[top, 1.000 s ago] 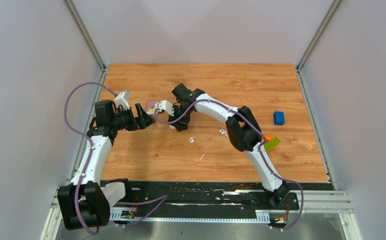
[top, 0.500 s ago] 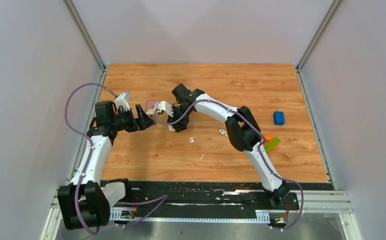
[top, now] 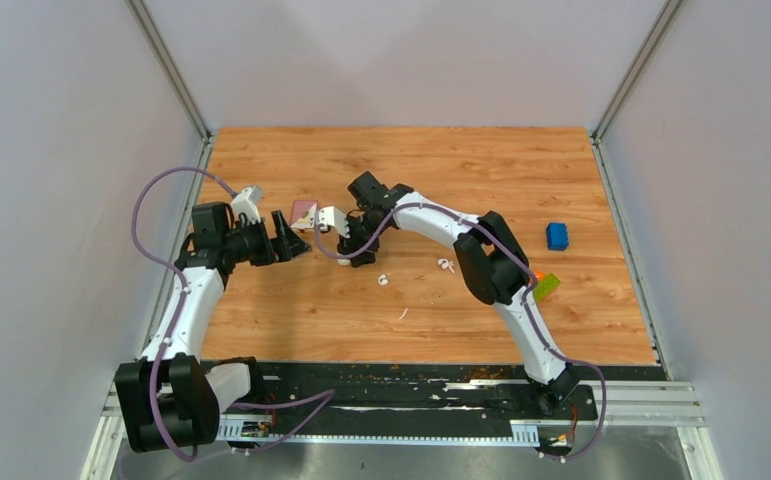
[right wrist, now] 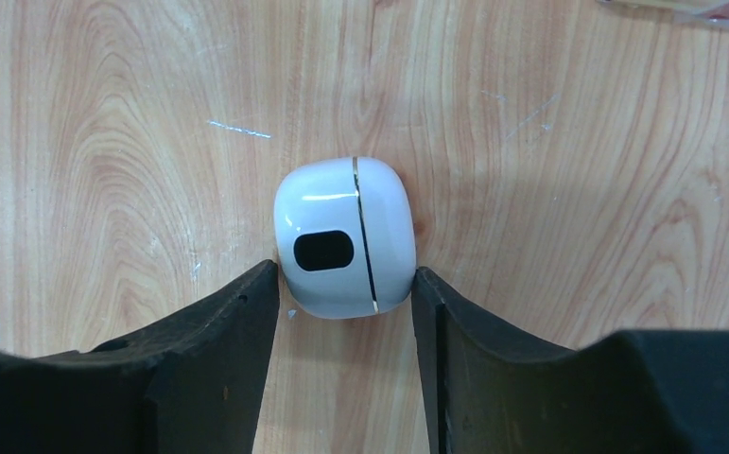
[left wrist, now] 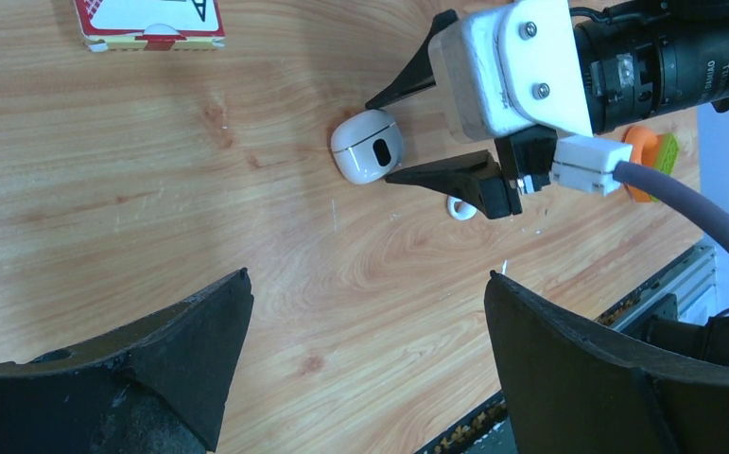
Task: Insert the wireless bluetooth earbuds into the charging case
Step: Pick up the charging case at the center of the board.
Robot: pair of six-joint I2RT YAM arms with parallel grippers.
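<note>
From above, the left fingers (top: 291, 240) are spread wide over the worktop (top: 291, 310) and hold nothing. The right fingers (top: 353, 248) face them tip toward tip, a little apart, and reach down to the wood. The charging case is hidden beneath them here. Behind the right fingers, toward that arm's elbow, an earbud (top: 382, 280) lies loose on the wood. A second earbud (top: 446, 265) lies farther back on the same side, close to the forearm. A thin white sliver (top: 403, 313) lies nearer the arm bases. A small card box (top: 304, 213) sits just beyond the gap between the two sets of fingers. A blue block (top: 557, 236) and a green block (top: 546, 286) lie well away from both.

In the left wrist view, the left fingers (left wrist: 368, 282) are fully open and empty. Beyond their tips the charging case (left wrist: 367, 147), white with a dark oval on its face, lies flat on the wood between the two black right fingers (left wrist: 379, 140). The earbud (left wrist: 461, 208) shows partly on the outer side of the nearer right finger.

In the right wrist view, the charging case (right wrist: 344, 236) sits with its near end between the tips of the right fingers (right wrist: 344, 274), and most of its body lies beyond them. Its lid seam is closed. The fingers are about half closed, each tip at or almost at a rounded corner of the case. I cannot tell whether they are pinching it.
</note>
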